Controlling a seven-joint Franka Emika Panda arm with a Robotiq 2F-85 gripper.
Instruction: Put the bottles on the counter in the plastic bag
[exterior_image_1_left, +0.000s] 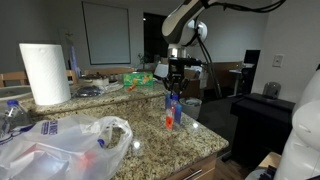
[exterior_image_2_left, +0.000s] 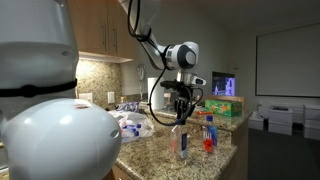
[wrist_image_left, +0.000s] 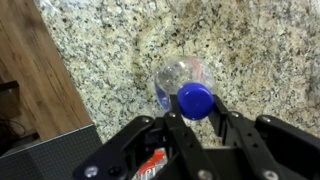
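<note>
A small clear bottle with a blue cap (wrist_image_left: 194, 99) stands upright on the speckled granite counter (wrist_image_left: 100, 50). My gripper (wrist_image_left: 196, 112) hangs straight over it, its two black fingers (wrist_image_left: 175, 125) pressed against either side of the cap. In both exterior views the gripper (exterior_image_1_left: 176, 86) (exterior_image_2_left: 181, 118) sits on top of this bottle (exterior_image_1_left: 172, 101) (exterior_image_2_left: 180, 142). A blue-capped bottle (exterior_image_1_left: 170, 121) (exterior_image_2_left: 208, 136) stands beside it. The plastic bag (exterior_image_1_left: 60, 148) lies crumpled and open at the near end of the counter, well away from the gripper.
A paper towel roll (exterior_image_1_left: 44, 72) stands behind the bag, and a larger water bottle (exterior_image_1_left: 10, 116) next to it. A colourful box sits at the back of the counter. The counter's rounded edge drops to the wooden floor (wrist_image_left: 30, 70) close to the bottle.
</note>
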